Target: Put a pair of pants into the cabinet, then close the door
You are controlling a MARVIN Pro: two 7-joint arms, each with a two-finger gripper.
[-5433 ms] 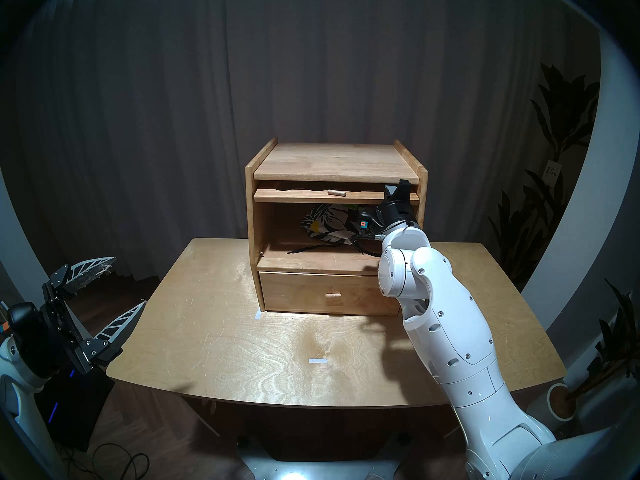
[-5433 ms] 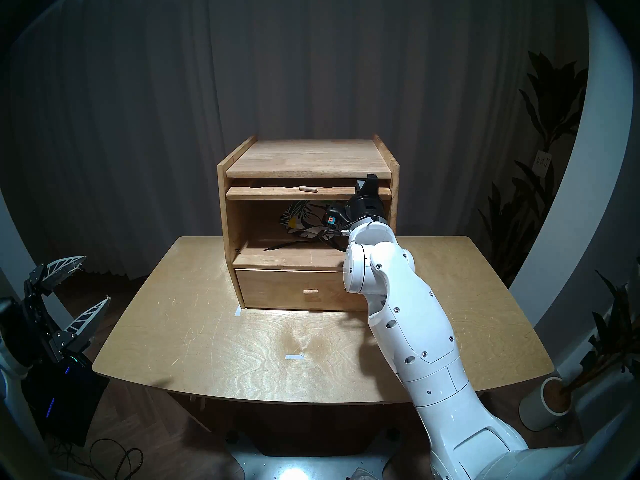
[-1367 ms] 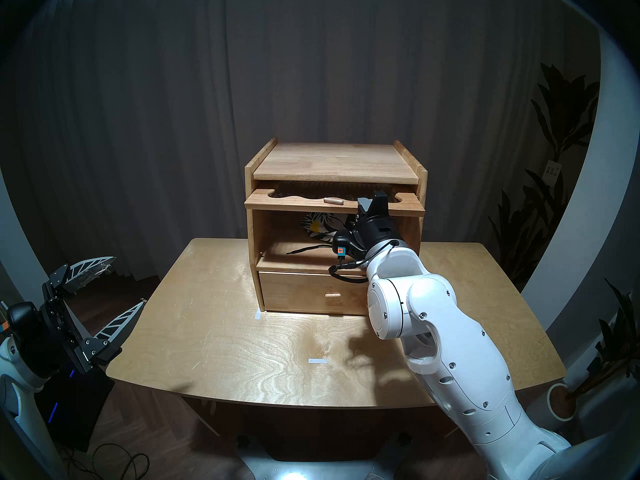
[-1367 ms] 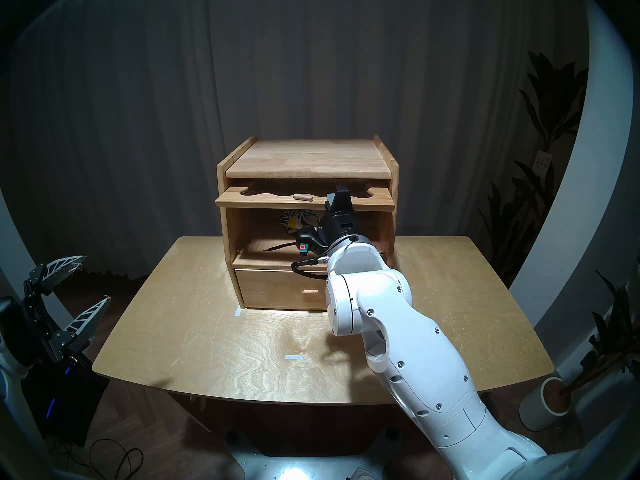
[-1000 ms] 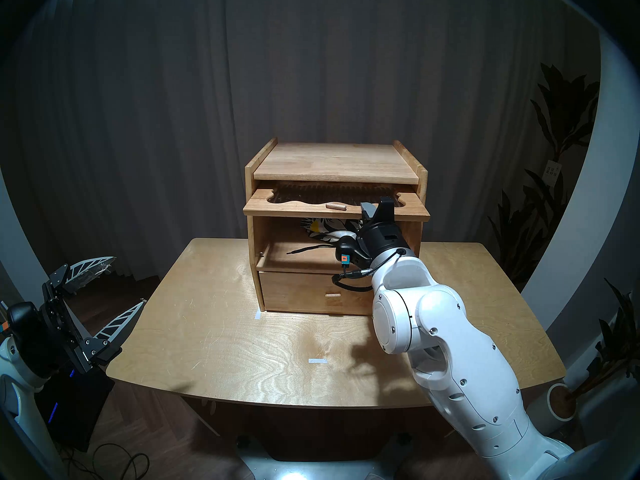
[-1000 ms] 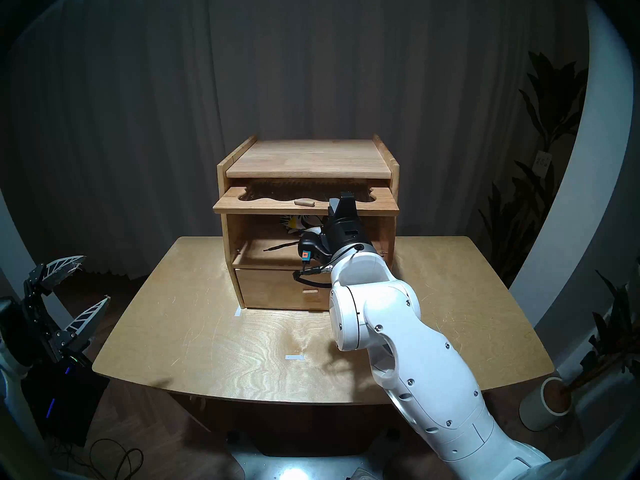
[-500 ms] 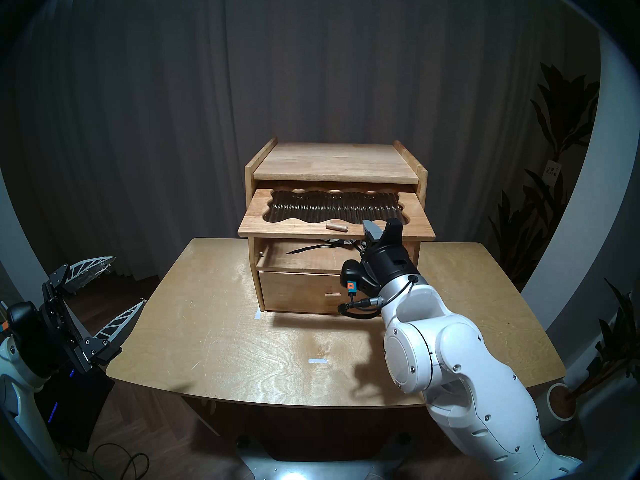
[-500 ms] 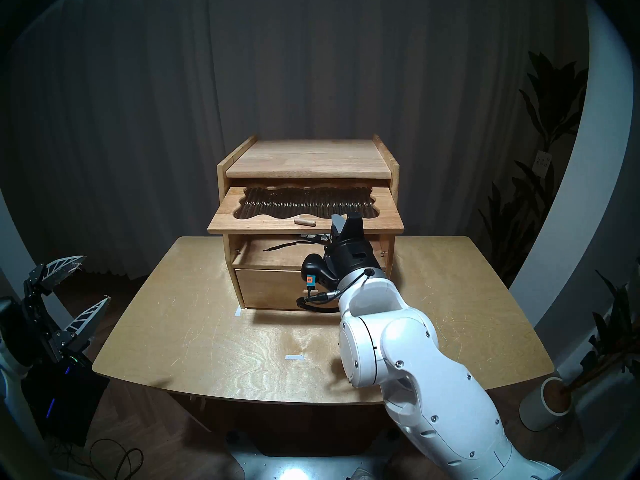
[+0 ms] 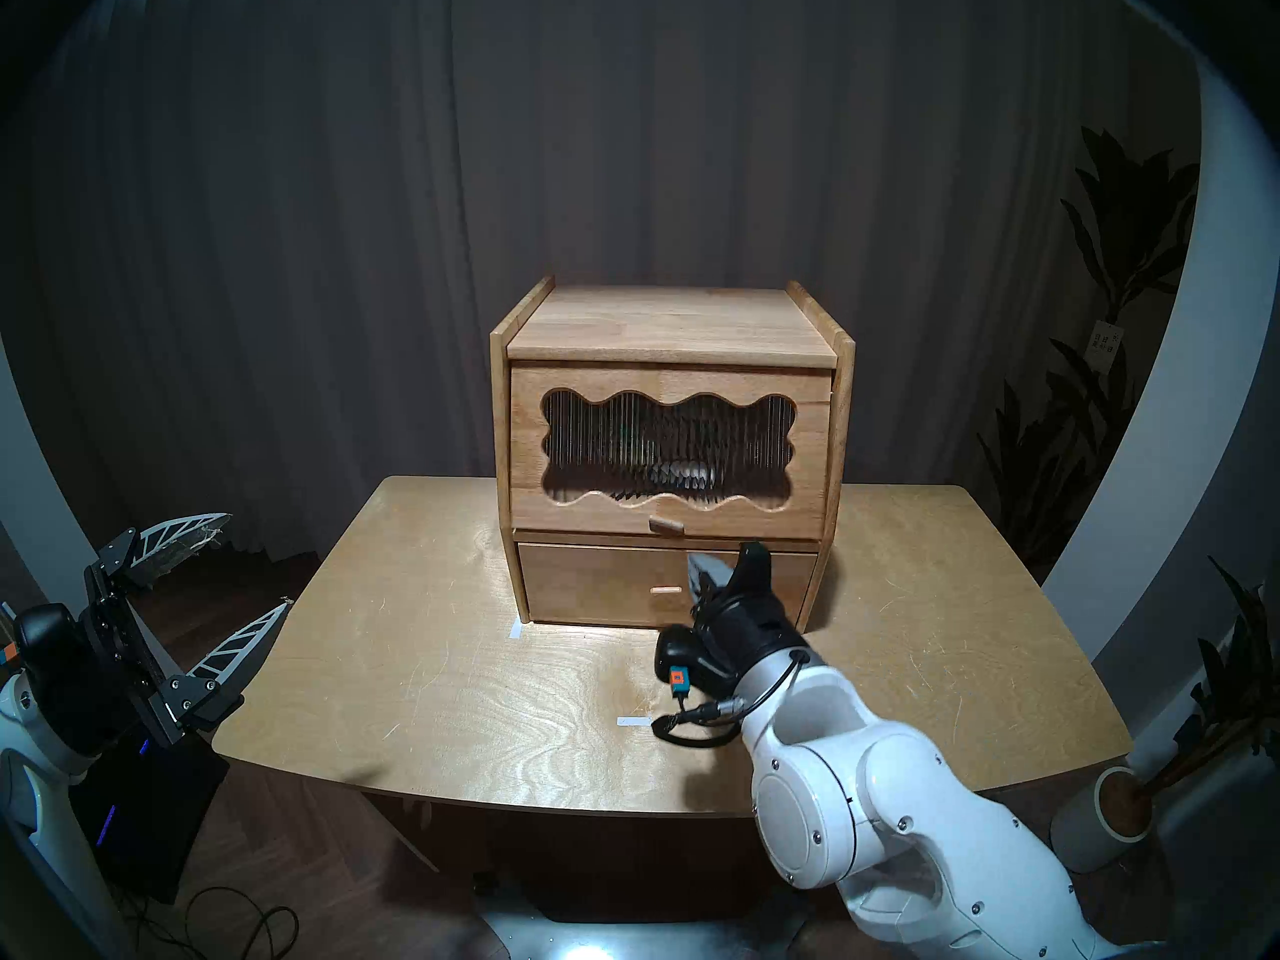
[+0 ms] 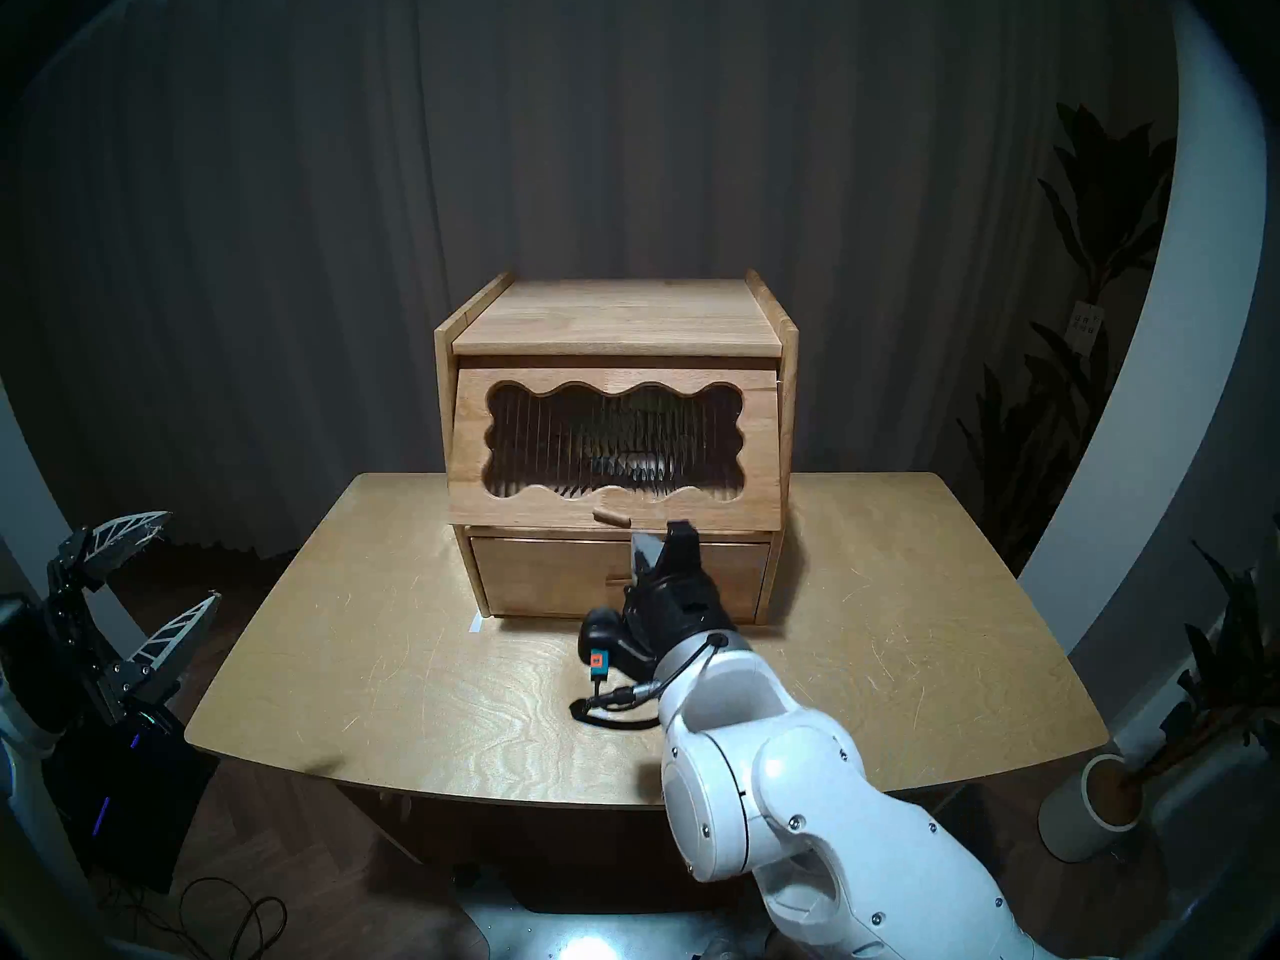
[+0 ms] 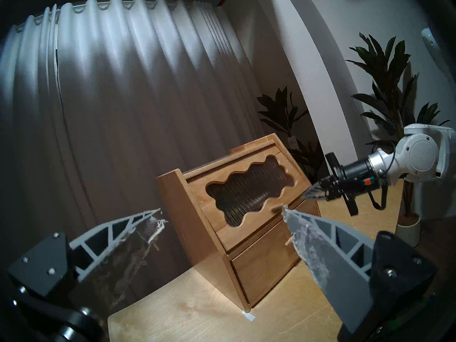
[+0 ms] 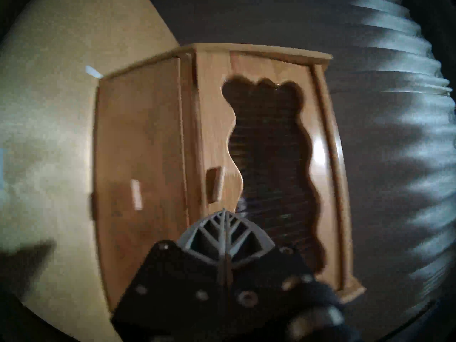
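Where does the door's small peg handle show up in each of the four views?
Head left: peg handle, centre, below the wavy window.
Head right, centre, same spot.
Left wrist: hidden behind its own right fingertip.
Right wrist, centre, view on its side.
Shared landmark: the wavy window.

— What carries everything here?

— A light plywood table (image 9: 429, 668) with rounded corners, standing on a dark wooden floor (image 9: 291, 861).

— What rests on it?

— The cabinet (image 9: 665, 321), toward the far edge, about centred between left and right. A white tape strip (image 9: 515, 629) lies at its near left corner, touching the base.

— Anything nearer?

— A second white tape mark (image 9: 634, 722), flat on the tabletop, well apart from the cabinet.
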